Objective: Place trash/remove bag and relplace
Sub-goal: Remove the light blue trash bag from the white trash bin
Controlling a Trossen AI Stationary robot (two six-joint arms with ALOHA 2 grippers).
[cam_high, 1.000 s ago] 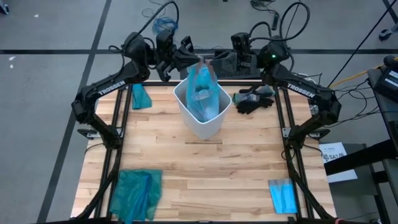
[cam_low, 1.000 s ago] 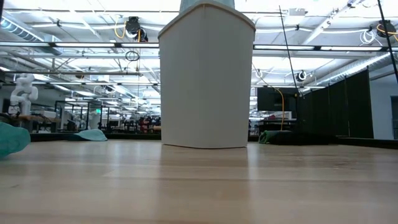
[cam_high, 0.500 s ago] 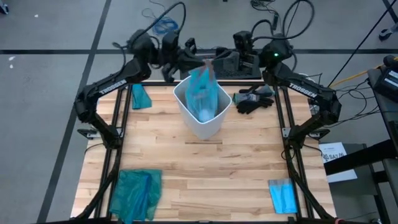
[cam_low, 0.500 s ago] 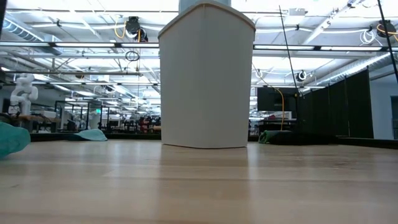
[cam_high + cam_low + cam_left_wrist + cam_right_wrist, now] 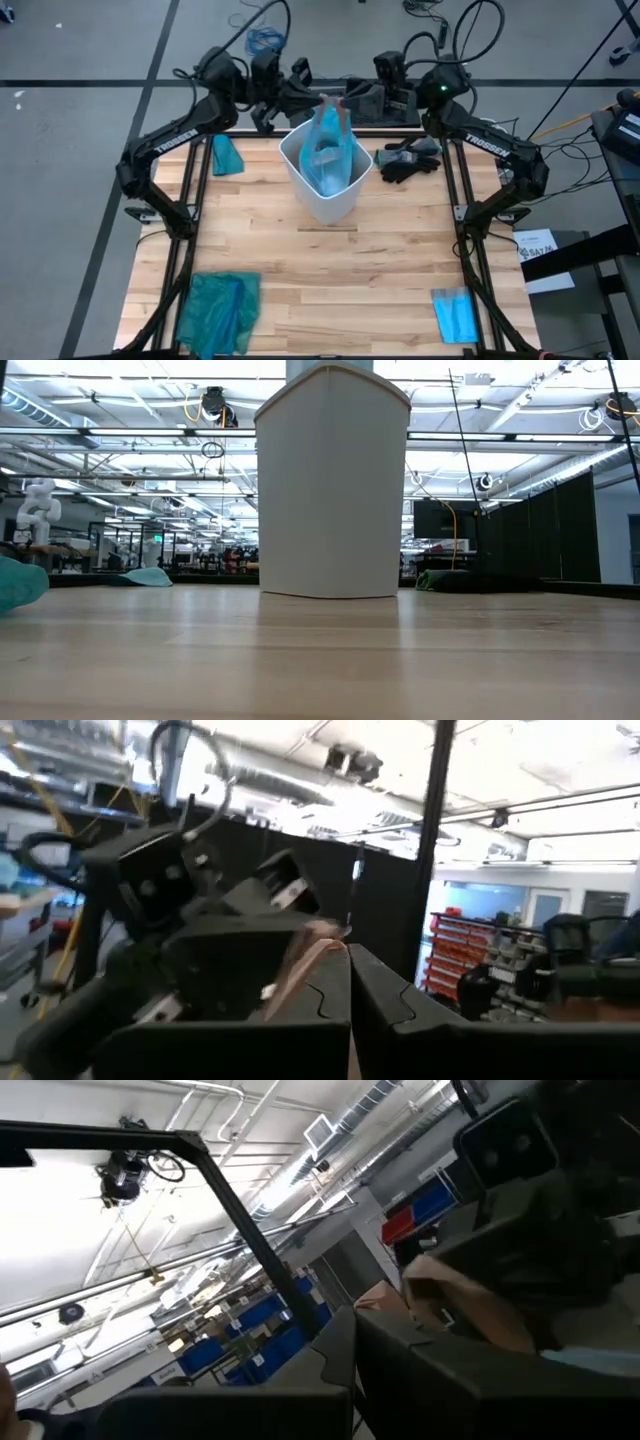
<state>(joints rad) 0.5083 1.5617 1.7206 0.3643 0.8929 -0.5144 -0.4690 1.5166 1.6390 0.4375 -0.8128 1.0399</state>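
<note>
A white bin [image 5: 325, 185] [image 5: 332, 480] stands on the table's far middle. The light-blue bag [image 5: 325, 150] sits in it, with its upper part gathered into a peak [image 5: 328, 108] above the rim. My left gripper [image 5: 305, 97] [image 5: 350, 1005] and my right gripper [image 5: 352, 100] [image 5: 352, 1370] meet at that peak from either side, both shut and raised above the bin. No trash shows; the bag's folds hide what is inside it. My left gripper is at the bag's gathered top [image 5: 322, 106], coming from the table's left and slanting upward. The bag hangs below it into the bin. The place of contact is hidden by the fingers. My right gripper meets the same gathered top [image 5: 336, 106] from the table's right, also slanting upward. The bag's lower part stays inside the bin. Its own fingers hide how it pinches the plastic.
A darker teal-green bag [image 5: 218, 310] lies at the near left and a small teal piece [image 5: 227, 155] at the far left. Black gloves [image 5: 408, 160] lie right of the bin. A folded blue sheet [image 5: 455, 315] lies at the near right. Bare wood spans the middle.
</note>
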